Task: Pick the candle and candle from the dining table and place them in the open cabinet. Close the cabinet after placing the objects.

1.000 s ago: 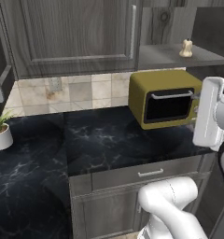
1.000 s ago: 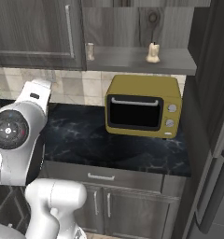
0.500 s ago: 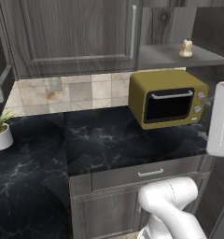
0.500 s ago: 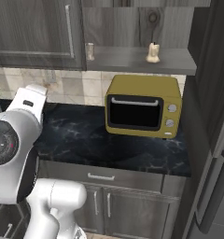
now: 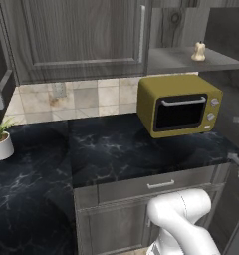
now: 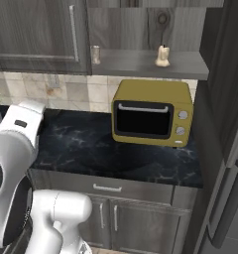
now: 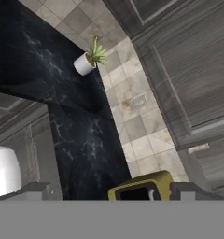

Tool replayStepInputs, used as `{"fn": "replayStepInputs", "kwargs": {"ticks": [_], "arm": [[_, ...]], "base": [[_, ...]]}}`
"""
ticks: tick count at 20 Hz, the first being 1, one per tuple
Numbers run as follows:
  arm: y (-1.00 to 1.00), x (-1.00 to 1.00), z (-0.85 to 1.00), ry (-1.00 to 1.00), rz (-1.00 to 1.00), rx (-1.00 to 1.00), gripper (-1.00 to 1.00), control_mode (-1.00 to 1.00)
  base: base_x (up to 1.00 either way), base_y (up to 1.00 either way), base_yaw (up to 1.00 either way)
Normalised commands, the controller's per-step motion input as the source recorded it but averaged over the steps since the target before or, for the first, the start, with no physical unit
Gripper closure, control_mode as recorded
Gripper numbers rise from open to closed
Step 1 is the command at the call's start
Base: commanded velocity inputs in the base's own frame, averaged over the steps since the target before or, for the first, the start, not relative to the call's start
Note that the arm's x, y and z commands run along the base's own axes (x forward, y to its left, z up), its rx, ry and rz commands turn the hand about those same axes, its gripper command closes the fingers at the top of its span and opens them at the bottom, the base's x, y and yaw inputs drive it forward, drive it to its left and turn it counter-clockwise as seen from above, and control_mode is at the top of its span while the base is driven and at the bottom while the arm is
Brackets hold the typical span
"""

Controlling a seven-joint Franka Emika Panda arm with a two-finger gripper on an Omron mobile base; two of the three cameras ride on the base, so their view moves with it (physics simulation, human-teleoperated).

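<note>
A: What is the gripper's (image 7: 104, 189) state?
B: Fingers spread wide, nothing between them; it looks past the microwave (image 7: 142, 186).
A: And the candles (image 6: 162, 55)?
B: Upright on the cabinet (image 6: 141, 62) shelf above the microwave. Judged step: placement done there. Next move calls for shutting the door.

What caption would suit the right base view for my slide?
Two small cream candles stand on the open grey cabinet shelf above the yellow microwave.

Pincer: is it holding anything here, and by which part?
It is holding nothing. The hand view shows the pincer tips open with nothing between them. Two candles stand on the cabinet shelf.
</note>
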Motion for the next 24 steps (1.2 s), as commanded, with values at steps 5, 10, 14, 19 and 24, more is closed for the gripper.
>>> {"fn": "replayStepInputs", "kwargs": {"ticks": [5, 10, 14, 19, 24], "arm": [[-0.08, -0.36, -0.07, 0.00, -0.02, 0.00, -1.00, -1.00], [-0.09, -0.36, -0.03, 0.00, -0.02, 0.00, -1.00, -1.00], [-0.12, -0.38, -0.01, 0.00, -0.03, 0.00, -1.00, -1.00], [-0.15, -0.35, -0.05, 0.00, -0.03, 0.00, -1.00, -1.00], [-0.23, -0.24, -0.13, 0.00, -0.04, 0.00, -1.00, -1.00]], "base": [[0.00, 0.00, 0.00], [0.00, 0.00, 0.00], [0.00, 0.00, 0.00], [0.00, 0.00, 0.00], [0.00, 0.00, 0.00]]}}
